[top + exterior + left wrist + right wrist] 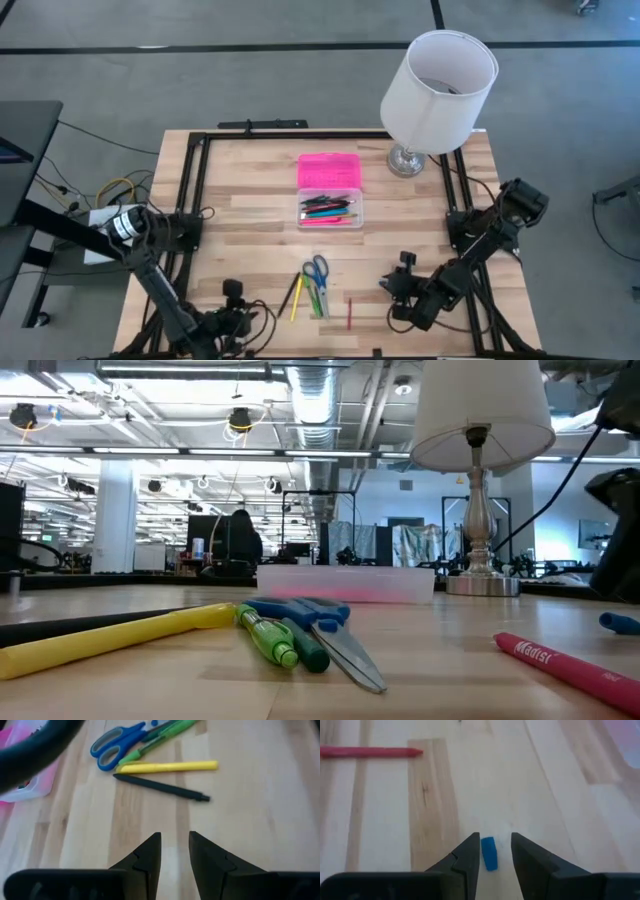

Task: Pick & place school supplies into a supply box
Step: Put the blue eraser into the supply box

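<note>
With its fingers parted and holding nothing, the right tool [495,851] straddles a small blue piece [489,853] on the table [545,795], apparently poised to lower and close on it for the supply box [329,207], while the left tool [175,851] waits empty, slightly open.

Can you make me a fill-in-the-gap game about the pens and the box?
1. The box has a lid coloured ____.
2. The scissors have handles coloured ____.
3. The white thing beside the box is a ____.
4. Between the right gripper's open fingers lies a small piece coloured ____.

Missing words: pink; blue; lamp; blue
</note>
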You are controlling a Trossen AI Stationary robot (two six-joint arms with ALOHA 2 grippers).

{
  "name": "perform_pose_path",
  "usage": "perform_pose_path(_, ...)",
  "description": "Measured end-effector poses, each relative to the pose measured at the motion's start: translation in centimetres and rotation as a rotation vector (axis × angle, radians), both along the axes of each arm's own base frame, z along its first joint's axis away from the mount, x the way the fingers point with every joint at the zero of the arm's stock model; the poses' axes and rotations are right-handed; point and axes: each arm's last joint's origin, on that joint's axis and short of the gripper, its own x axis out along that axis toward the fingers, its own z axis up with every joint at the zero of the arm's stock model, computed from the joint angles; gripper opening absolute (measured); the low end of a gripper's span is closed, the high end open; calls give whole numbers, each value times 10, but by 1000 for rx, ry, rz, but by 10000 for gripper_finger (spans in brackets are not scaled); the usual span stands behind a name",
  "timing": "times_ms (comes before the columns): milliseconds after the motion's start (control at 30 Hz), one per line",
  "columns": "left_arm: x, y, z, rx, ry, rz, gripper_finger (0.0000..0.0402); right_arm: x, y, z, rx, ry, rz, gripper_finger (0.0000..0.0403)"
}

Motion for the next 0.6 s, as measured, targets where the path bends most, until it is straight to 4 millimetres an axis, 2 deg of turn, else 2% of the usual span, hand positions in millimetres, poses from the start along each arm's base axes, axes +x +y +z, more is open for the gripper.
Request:
perform_pose_path(167, -9, -8, 1, -52, -42, 2, 95, 8, -10, -9, 67, 84, 13, 107)
perform_pose_path(400, -9, -9, 1, -71, -52, 13, 95, 11, -14, -10, 95, 104, 5, 103)
perform_pose_path(600, -8, -9, 2, -57, -83, 17, 95, 11, -14, -10, 120, 125, 8, 58)
